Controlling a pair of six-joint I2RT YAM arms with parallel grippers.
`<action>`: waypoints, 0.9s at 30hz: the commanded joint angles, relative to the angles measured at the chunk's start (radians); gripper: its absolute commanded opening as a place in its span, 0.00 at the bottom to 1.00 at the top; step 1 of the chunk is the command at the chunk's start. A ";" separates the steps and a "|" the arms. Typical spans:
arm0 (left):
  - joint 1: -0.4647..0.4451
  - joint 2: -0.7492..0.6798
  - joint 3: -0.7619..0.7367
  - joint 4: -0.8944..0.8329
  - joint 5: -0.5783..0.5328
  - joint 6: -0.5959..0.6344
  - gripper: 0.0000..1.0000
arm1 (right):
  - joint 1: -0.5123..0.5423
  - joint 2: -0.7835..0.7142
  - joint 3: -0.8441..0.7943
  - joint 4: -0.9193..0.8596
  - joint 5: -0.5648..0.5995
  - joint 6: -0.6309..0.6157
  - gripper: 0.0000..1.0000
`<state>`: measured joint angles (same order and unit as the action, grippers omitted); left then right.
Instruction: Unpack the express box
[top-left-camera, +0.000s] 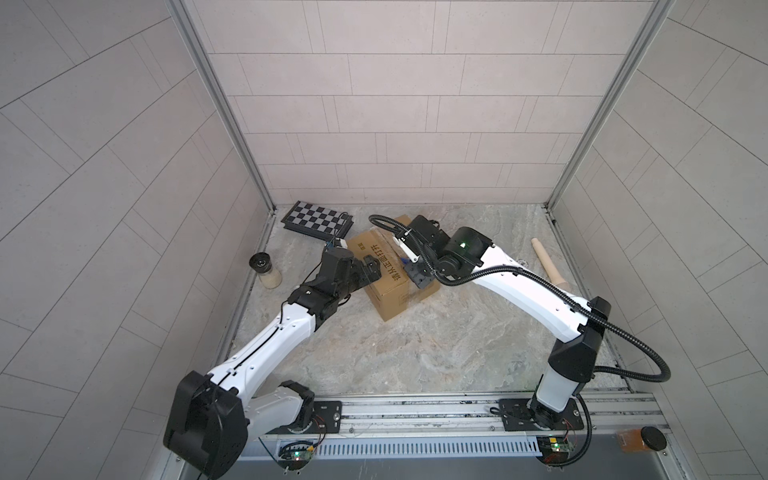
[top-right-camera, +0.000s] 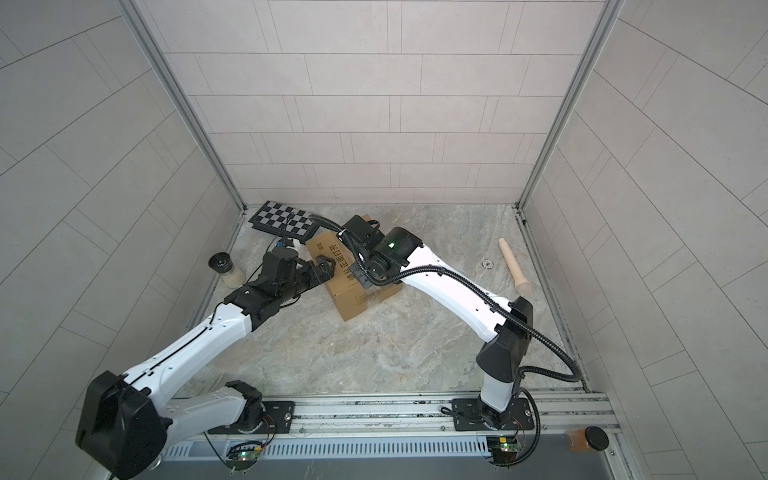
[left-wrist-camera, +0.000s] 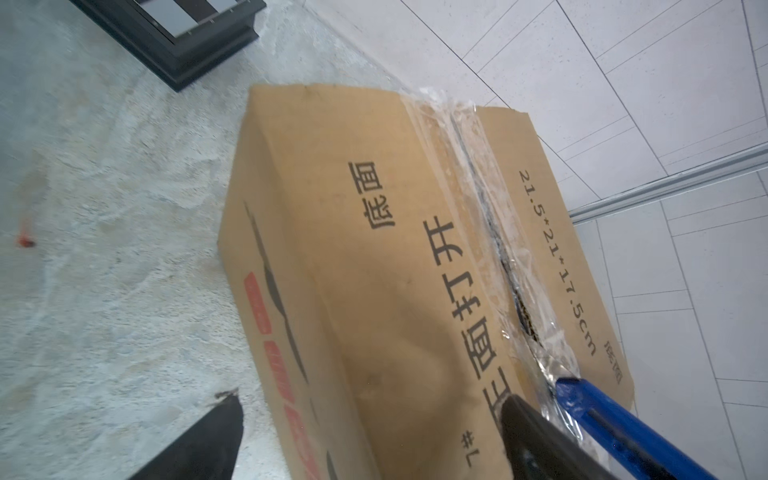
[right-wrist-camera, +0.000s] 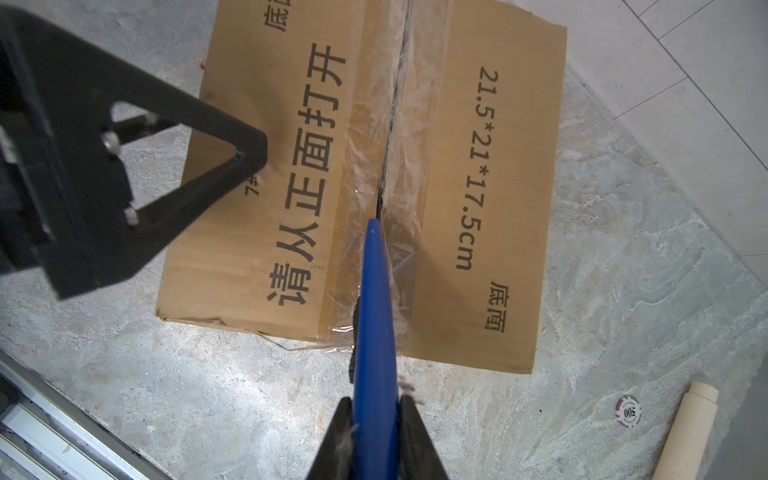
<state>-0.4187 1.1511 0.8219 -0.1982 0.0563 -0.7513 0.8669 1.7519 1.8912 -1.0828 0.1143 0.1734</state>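
Note:
The express box (top-left-camera: 384, 272) (top-right-camera: 347, 286), a brown carton with black print, lies on the stone floor with its clear-taped seam (right-wrist-camera: 395, 124) facing up. My right gripper (right-wrist-camera: 376, 415) (top-left-camera: 417, 277) is shut on a blue cutter (right-wrist-camera: 374, 311). The cutter's tip rests in the seam, and the tape beyond it is slit. My left gripper (left-wrist-camera: 370, 432) (top-left-camera: 368, 270) is open and straddles the box's upper edge. One of its fingers (right-wrist-camera: 232, 162) lies on the printed top and the other hangs beside the box's side wall.
A checkered board case (top-left-camera: 318, 224) lies behind the box on the left. An upright spice jar (top-left-camera: 266, 272) is by the left wall. A wooden rolling pin (top-left-camera: 548, 262) and a poker chip (right-wrist-camera: 628, 411) lie to the right. A brown jar (top-left-camera: 640, 444) stands on the front rail.

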 joint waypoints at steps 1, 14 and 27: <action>0.025 -0.009 0.054 -0.112 -0.019 0.101 1.00 | 0.012 -0.015 -0.012 0.056 -0.117 -0.063 0.00; 0.030 0.162 0.194 -0.319 -0.159 0.137 1.00 | 0.014 -0.003 0.008 0.032 -0.125 -0.129 0.00; 0.030 0.194 0.121 -0.355 -0.225 0.065 0.99 | 0.034 0.086 0.239 -0.297 0.021 -0.087 0.00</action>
<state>-0.3958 1.3109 1.0016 -0.4107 -0.0963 -0.6884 0.8967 1.8500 2.0792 -1.2053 0.0818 0.0860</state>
